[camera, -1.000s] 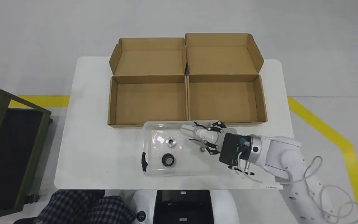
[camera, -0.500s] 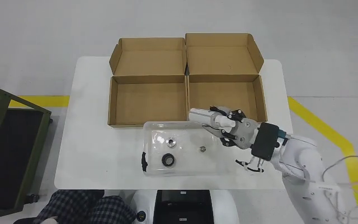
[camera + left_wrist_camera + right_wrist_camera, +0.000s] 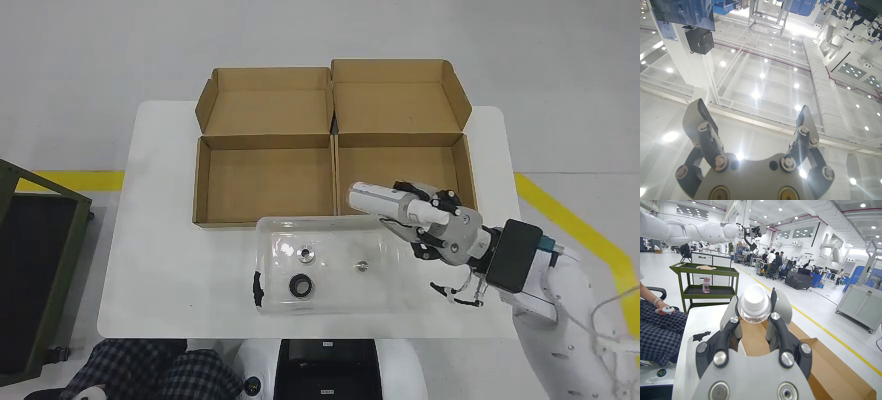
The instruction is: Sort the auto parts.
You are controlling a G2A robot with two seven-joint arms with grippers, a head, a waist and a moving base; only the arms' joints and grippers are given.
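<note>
My right gripper is shut on a white cylindrical part, held in the air over the near rim of the right cardboard box. In the right wrist view the white cylindrical part sits clamped between the fingers of my right gripper. A clear plastic tray lies in front of the boxes; it holds a black ring, a metal ring and a small bolt. My left gripper is open and points up at the ceiling.
The left cardboard box stands beside the right one, both with lids folded back. A green cart stands off the table's left side. A person with a controller sits at the table's near edge.
My right gripper has lifted the white cylindrical part out of the clear tray and carried it back and to the right, toward the right cardboard box.
</note>
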